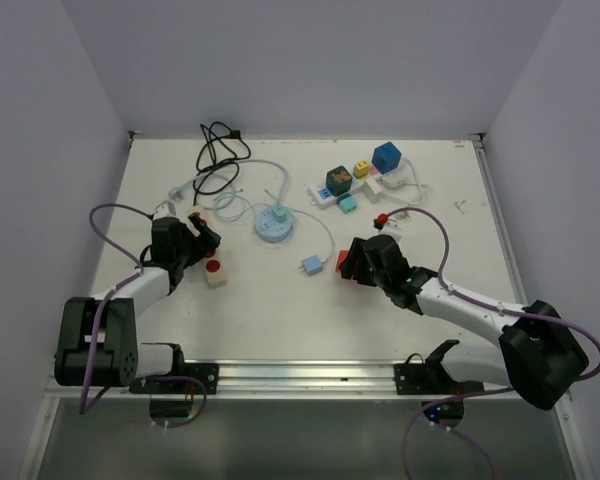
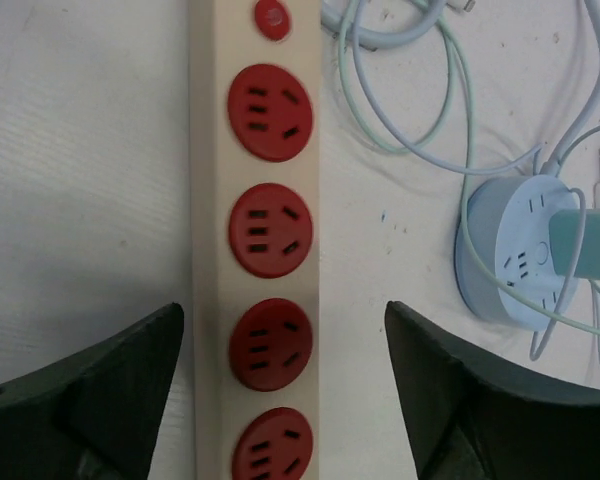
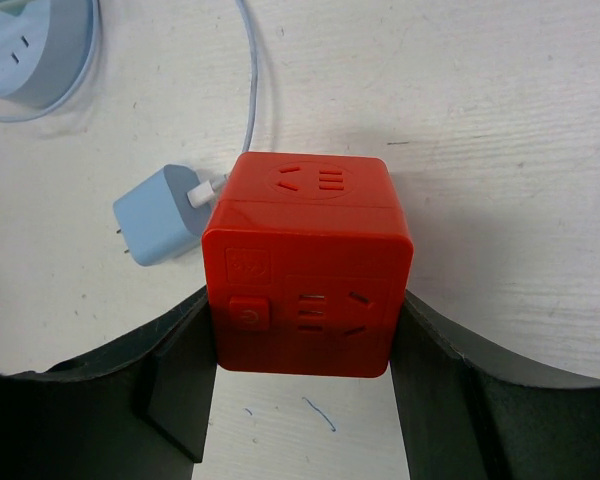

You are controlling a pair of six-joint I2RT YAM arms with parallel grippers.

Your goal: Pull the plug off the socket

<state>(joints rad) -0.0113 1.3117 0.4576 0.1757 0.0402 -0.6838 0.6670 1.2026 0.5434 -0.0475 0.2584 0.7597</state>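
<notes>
right gripper (image 3: 302,340) grasps the red cube socket (image 3: 305,230); left gripper (image 2: 282,340) hangs released, jaws astride the cream power strip (image 2: 255,150).

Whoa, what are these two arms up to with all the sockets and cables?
The right tool is clamped on a red socket cube, and a blue plug lies loose beside it, prongs bare. The left tool hangs open over a cream power strip, one finger on each side, not touching it.
</notes>
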